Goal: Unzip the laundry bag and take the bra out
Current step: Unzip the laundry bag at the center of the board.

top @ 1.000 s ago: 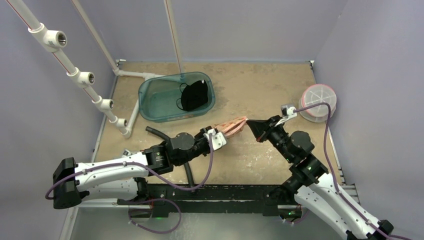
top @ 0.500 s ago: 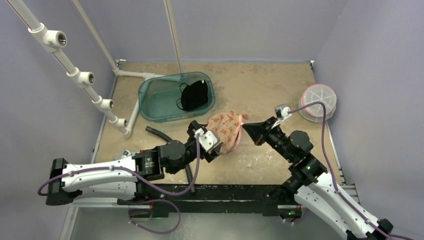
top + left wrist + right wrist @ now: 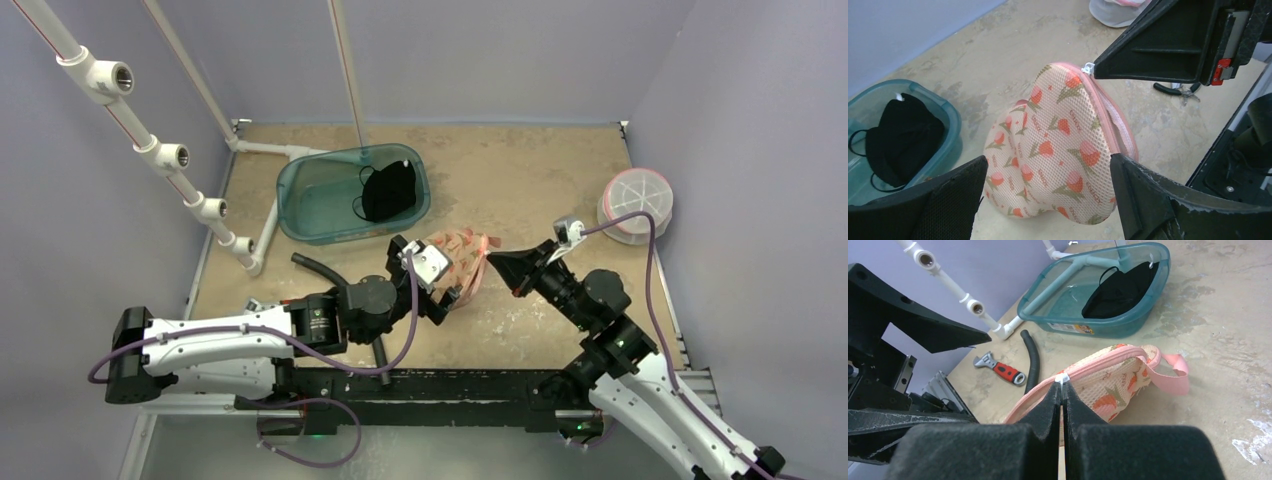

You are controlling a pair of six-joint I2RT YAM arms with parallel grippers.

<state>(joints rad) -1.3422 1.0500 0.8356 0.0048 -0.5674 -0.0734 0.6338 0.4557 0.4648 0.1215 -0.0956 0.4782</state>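
As right gripper (image 3: 1062, 388) pinches zipper (image 3: 1088, 363), contents hidden

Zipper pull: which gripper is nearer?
Right. The right gripper is shut on the zipper pull; the left gripper is open, flanking the laundry bag body.

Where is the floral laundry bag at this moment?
In the top view the laundry bag is mid-table, between the open left tool and the right tool, which pinches its zipper pull, near the teal tub.

laundry bag (image 3: 1058, 150) contents: hidden by mesh | teal tub (image 3: 954, 135): cut by left edge | white container (image 3: 1118, 10): cut by top edge
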